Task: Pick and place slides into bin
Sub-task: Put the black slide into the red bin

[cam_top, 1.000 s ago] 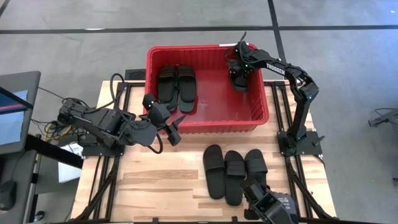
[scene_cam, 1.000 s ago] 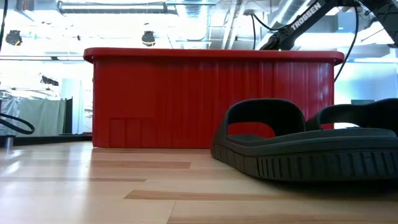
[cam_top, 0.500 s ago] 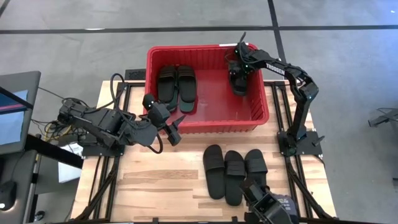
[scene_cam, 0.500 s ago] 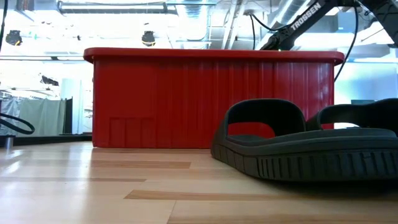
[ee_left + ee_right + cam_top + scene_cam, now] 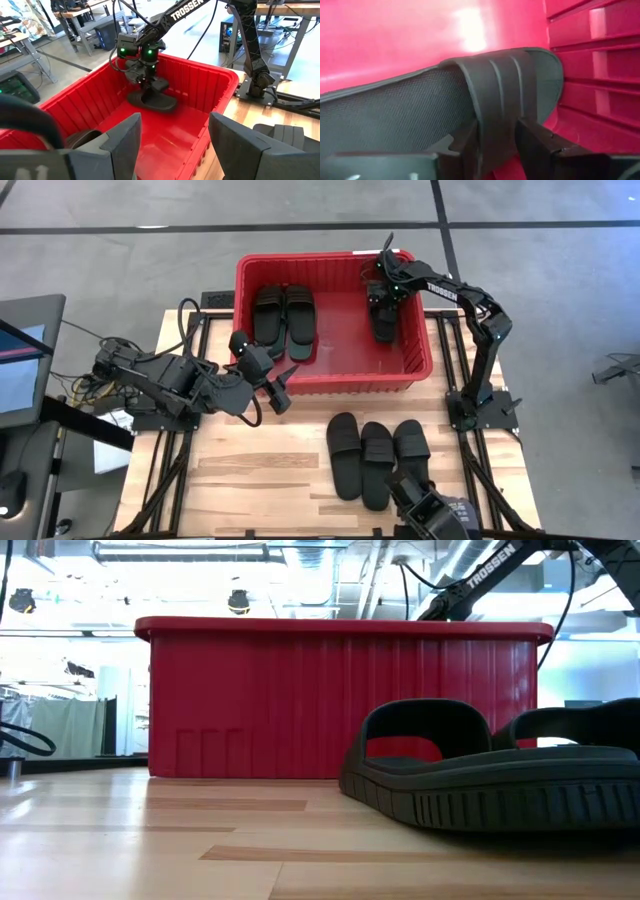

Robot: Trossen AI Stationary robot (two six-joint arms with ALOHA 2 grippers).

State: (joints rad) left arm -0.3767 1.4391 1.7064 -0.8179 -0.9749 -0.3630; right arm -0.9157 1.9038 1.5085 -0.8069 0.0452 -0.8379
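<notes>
The red bin (image 5: 334,320) is seen in the upper centre of the high view, on the far edge of the table (image 5: 260,470). The right gripper (image 5: 381,293) is found inside the bin's upper right corner, directly over a black slide (image 5: 385,323). A second earlier this slide was held bunched up under the gripper; it is now laid out flat on the bin floor, lengthways, close to the right wall. In the right wrist view the fingers (image 5: 540,142) are seen parted on either side of the strap (image 5: 500,100), with a little slack; the clamp has been eased, though the fingers have not yet been cleared of the strap. In the left wrist view the same slide (image 5: 152,101) is seen resting on the floor beneath the gripper.

A pair of black slides (image 5: 283,321) lies in the left half of the bin. Three black slides (image 5: 377,455) remain on the table, in the lower centre of the frame, side by side and touching.

The left gripper (image 5: 279,385) is held spread wide, empty, just outside the bin's near left wall.

It is judged that the third slide has been delivered, and that a lift clear of the strap is required before the next pick. A snag on the strap is a risk.
</notes>
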